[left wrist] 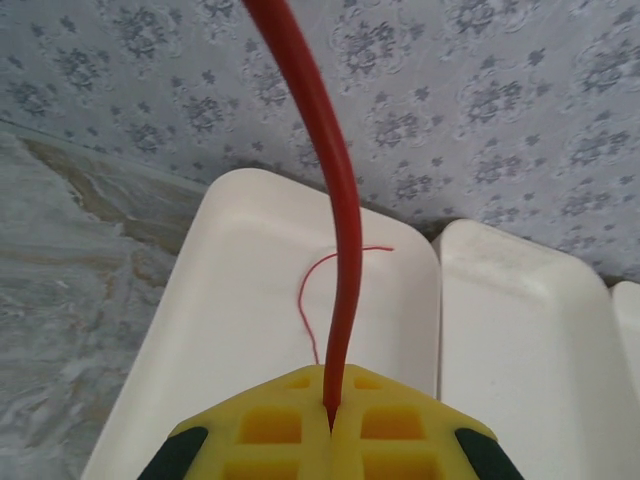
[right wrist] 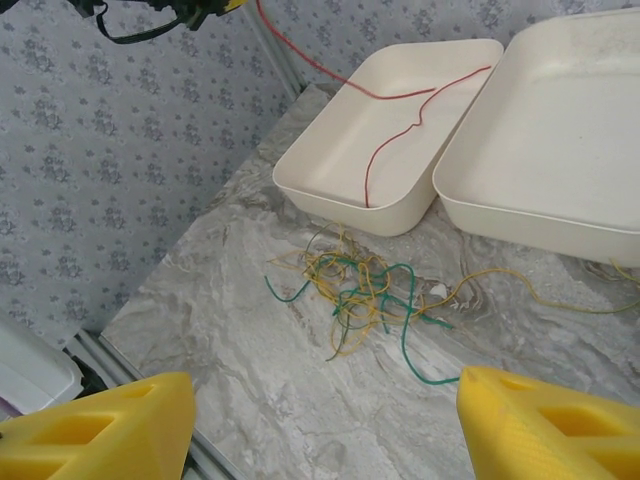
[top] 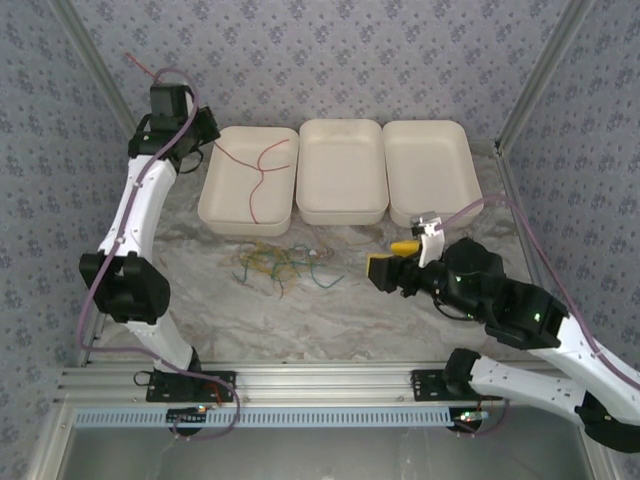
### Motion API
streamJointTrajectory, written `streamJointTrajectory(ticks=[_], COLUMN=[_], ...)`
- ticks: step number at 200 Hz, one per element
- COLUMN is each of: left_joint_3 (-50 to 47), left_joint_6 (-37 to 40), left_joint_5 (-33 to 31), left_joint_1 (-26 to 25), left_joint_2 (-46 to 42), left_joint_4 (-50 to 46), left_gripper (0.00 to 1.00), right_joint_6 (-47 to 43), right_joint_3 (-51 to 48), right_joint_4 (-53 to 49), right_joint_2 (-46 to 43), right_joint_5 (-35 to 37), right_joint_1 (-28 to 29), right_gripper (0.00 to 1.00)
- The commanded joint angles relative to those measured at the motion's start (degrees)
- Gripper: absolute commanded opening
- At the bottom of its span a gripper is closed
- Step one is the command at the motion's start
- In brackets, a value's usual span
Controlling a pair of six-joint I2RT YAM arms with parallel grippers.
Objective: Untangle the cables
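Note:
A red cable rises from between the yellow fingers of my left gripper, which is shut on it. That gripper hangs at the far left corner of the left white tray. The red cable hangs over this tray, and another red cable lies curved on its floor. A tangle of yellow and green cables lies on the marble table just in front of the left tray. My right gripper hovers to the right of the tangle, open, with nothing between its fingers.
Three white trays stand in a row at the back: the left one, a middle one and a right one. One yellow strand runs off from the tangle toward the right. Patterned walls close in the sides and back.

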Motion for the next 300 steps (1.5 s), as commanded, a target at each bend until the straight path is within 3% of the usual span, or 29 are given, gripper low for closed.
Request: streamJointTrajectory(ticks=[1, 54, 78, 116, 137, 169, 206, 212, 227, 242, 275, 300], left_joint_3=[4.0, 12.8, 21.9, 33.3, 39.4, 46.3, 45.8, 45.8, 45.8, 45.8, 46.1, 46.1], left_joint_6=[5.2, 13.4, 14.1, 15.0, 15.2, 15.0, 14.8, 14.6, 14.4, 14.3, 12.2, 10.4], left_joint_5=[-1.7, -2.5, -4.7, -4.9, -6.7, -7.5, -8.6, -8.2, -8.0, -8.4, -8.8, -9.2], left_joint_1=[-0.4, -4.8, -5.8, -6.2, -5.9, -5.1, -5.1, -5.1, -5.5, -6.2, -6.8, -7.0], left_joint_2=[3.3, 15.7, 24.6, 35.5, 40.4, 46.5, 48.5, 48.5, 47.6, 45.7, 39.9, 35.0], left_joint_4=[-8.6, -15.7, -24.5, -34.5, -38.3, -42.3, -41.9, -41.7, -41.1, -40.8, -41.1, -41.8], left_gripper=[0.00, 0.00, 0.00, 0.00, 0.00, 0.00, 0.00, 0.04, 0.32, 0.50, 0.66, 0.67], right_joint_6=[1.2, 1.7, 1.4, -8.6, -11.8, -8.6, -7.4, -7.2, -6.8, -6.8, -7.1, -7.1], right_joint_3=[0.1, 0.3, -1.3, -5.6, -7.2, -1.7, -0.2, -0.1, -0.1, 0.4, 3.1, 3.9], right_joint_4=[-2.0, -3.4, -3.3, 12.1, 20.9, 22.7, 26.0, 26.2, 26.4, 25.9, 23.5, 21.6], right_joint_2=[-1.2, -1.6, -0.9, 1.5, 4.2, 15.4, 21.6, 22.1, 22.6, 23.0, 24.0, 24.0], right_joint_5=[4.2, 5.2, 3.3, 1.4, -1.6, -16.0, -19.2, -19.3, -19.4, -19.3, -19.0, -18.9], right_joint_1=[0.9, 1.5, 1.4, -0.1, -5.1, -20.7, -24.3, -24.3, -24.4, -24.3, -24.6, -24.7], right_gripper=[0.71, 0.70, 0.74, 0.78, 0.81, 0.78, 0.77, 0.77, 0.77, 0.77, 0.77, 0.77])
